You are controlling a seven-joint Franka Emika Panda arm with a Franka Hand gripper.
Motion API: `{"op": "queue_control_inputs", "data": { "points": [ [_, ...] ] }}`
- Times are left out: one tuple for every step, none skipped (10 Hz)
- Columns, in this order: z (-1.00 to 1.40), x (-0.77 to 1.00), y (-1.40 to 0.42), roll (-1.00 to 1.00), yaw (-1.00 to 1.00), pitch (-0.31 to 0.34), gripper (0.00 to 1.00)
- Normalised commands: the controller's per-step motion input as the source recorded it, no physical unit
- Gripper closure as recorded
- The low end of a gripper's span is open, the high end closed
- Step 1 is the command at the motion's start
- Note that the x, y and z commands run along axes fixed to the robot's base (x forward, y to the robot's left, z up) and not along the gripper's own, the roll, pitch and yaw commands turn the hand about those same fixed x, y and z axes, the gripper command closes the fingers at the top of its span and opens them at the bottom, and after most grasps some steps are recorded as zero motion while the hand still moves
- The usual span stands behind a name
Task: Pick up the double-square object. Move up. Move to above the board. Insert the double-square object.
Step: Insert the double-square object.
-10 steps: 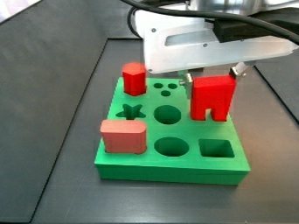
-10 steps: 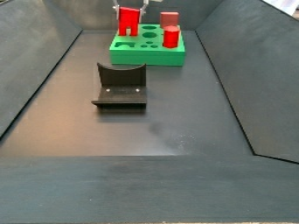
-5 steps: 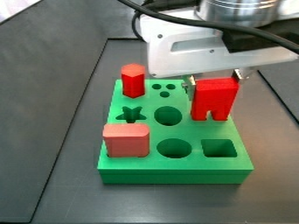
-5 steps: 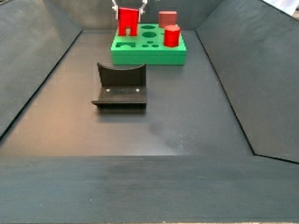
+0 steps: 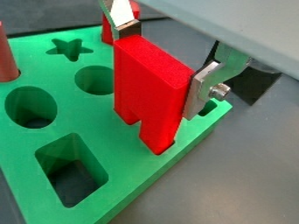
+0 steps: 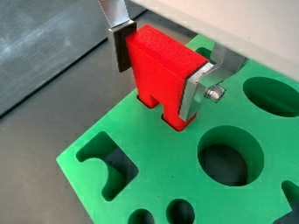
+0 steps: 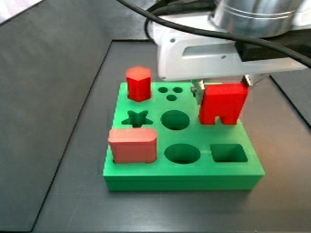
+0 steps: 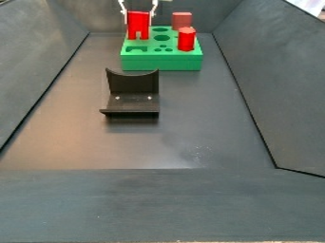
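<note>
My gripper [image 5: 162,61] is shut on the double-square object [image 5: 149,87], a bright red upright block with a notch between two square legs. It shows in both wrist views [image 6: 163,74] and both side views [image 7: 223,102] [image 8: 139,23]. Its legs reach down into the green board [image 7: 183,168] at the board's edge; in a wrist view [image 6: 166,118] the legs sit in a cut-out. The silver fingers [image 6: 198,85] press its two sides. The board [image 5: 47,131] shows star, round and square holes.
A red hexagonal prism [image 7: 138,83] and a salmon-pink cube [image 7: 133,146] stand in the board. The dark fixture [image 8: 129,94] stands on the floor in front of the board [image 8: 162,57]. Dark sloping walls surround the floor.
The gripper and the red block have moved down a little, so the legs sit lower at the board. The board and the other pieces in it have shifted a little.
</note>
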Motion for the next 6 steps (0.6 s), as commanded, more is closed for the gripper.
{"op": "queue_control_inputs", "data": {
  "points": [
    [-0.31,0.6,-0.04,0.29,-0.01,0.363,1.0],
    [-0.49,0.13,-0.16,0.35,0.0,0.144,1.0],
    [-0.18,0.3,-0.15,0.13,0.0,0.026,1.0],
    [0.0,0.0,0.0,0.0,0.0,-0.021,1.0],
    [0.0,0.0,0.0,0.0,0.0,-0.009,1.0],
    [0.0,0.0,0.0,0.01,0.0,0.0,1.0]
  ]
}}
